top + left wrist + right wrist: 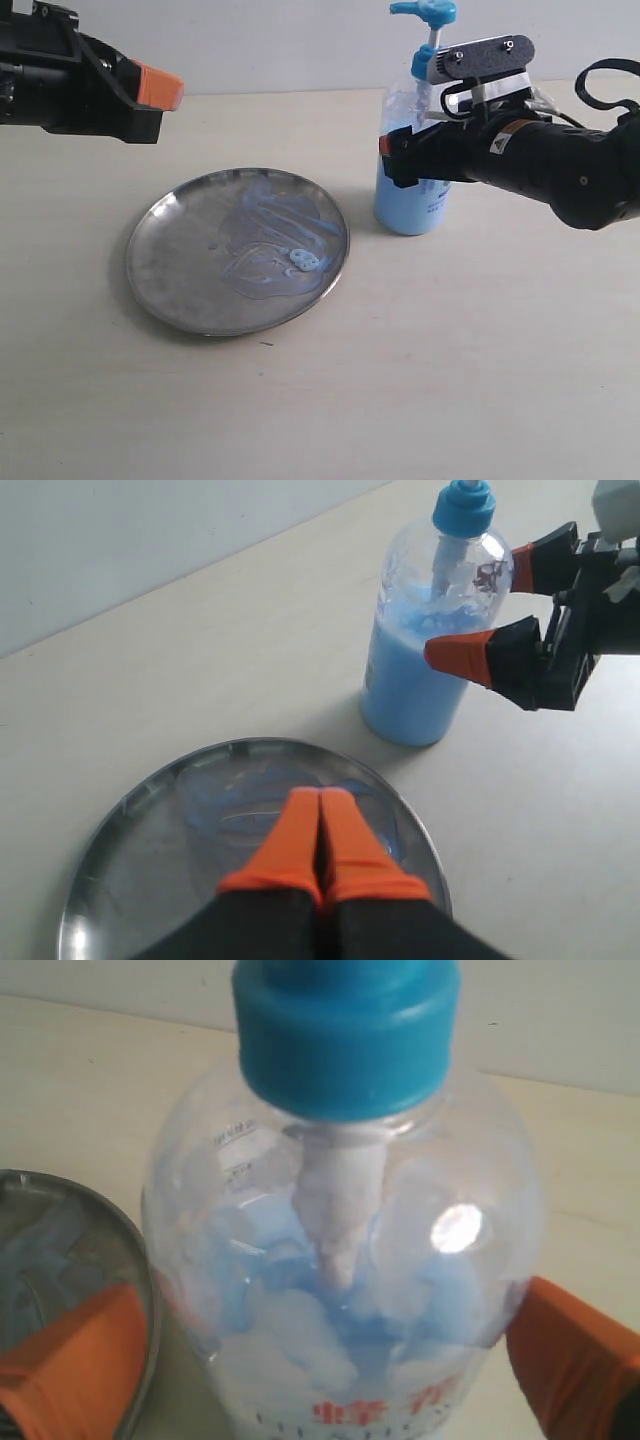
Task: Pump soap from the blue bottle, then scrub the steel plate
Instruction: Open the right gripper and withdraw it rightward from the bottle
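The blue bottle [405, 205] stands upright on the table just right of the steel plate [145, 265], its pump head [425, 12] up. My right gripper [395, 160] is open, with one orange finger [70, 1360] on each side of the bottle's [340, 1290] clear shoulder; I cannot tell whether they touch it. Pale blue soap [275, 235] is smeared over the plate's middle and right, with a small blob [305, 260]. My left gripper [160, 88] is shut on nothing and hangs above the table beyond the plate's left. In the left wrist view its tips [321, 795] hang over the plate [120, 860].
The pale table top [450, 380] runs bare in front of and to the right of the plate. A white wall [250, 40] closes the back edge. The right arm's black body [560, 170] lies low over the table to the right of the bottle.
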### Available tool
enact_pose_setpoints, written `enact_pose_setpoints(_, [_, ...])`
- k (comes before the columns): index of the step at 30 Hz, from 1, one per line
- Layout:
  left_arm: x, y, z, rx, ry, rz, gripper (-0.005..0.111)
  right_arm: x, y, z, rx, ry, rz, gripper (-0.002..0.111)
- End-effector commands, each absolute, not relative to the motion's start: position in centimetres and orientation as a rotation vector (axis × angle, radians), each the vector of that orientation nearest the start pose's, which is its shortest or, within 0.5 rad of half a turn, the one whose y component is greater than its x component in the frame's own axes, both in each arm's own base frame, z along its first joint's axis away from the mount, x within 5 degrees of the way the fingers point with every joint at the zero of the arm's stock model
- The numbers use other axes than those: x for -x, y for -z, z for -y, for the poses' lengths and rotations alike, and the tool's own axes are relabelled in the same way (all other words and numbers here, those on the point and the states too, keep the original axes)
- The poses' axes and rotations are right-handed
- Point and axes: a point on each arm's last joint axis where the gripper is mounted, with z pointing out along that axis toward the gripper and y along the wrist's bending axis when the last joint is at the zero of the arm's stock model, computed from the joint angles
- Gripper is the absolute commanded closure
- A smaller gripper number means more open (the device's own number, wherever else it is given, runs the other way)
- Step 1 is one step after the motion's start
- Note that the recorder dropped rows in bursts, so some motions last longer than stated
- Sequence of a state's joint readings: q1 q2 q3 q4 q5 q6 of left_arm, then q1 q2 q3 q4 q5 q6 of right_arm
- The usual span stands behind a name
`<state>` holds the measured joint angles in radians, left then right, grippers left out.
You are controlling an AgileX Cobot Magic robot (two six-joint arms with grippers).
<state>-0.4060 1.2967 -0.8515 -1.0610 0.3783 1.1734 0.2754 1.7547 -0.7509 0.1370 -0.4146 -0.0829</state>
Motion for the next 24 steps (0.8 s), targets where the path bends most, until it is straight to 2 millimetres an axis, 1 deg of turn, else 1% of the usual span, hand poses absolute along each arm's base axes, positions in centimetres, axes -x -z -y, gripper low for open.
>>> enact_pose_setpoints(1, [-24.1, -29.5, 13.6, -0.765, 0.498, -1.978, 0.107, -31.9, -17.7, -8.5, 0.208, -0.142, -2.034, 0.016])
enact_pose_setpoints(5, [-24.2, -29.5, 13.6, -0.76, 0.498, -1.978, 0.107, -30.8, -18.9, -8.2, 0.16, -0.175, -2.015, 0.016])
enact_pose_setpoints(11, [-24.2, -29.5, 13.6, -0.749, 0.507, -1.979, 0.107, -28.6, -20.5, -7.6, 0.148, -0.186, -1.973, 0.016])
enact_pose_setpoints(13, [-24.2, -29.5, 13.6, -0.743, 0.511, -1.98, 0.107, -27.9, -20.8, -7.4, 0.131, -0.198, -1.981, 0.016])
enact_pose_setpoints(17, [-24.2, -29.5, 13.6, -0.738, 0.516, -1.98, 0.107, -26.7, -20.8, -7.0, 0.082, -0.217, -2.048, 0.016])
enact_pose_setpoints(21, [-24.1, -29.6, 13.7, -0.73, 0.528, -1.982, 0.107, -26.3, -21.2, -6.9, 0.039, -0.239, -2.055, 0.016])
enact_pose_setpoints(24, [-24.1, -29.6, 13.7, -0.723, 0.538, -1.984, 0.107, -26.4, -21.3, -6.9, 0.037, -0.238, -2.046, 0.016])
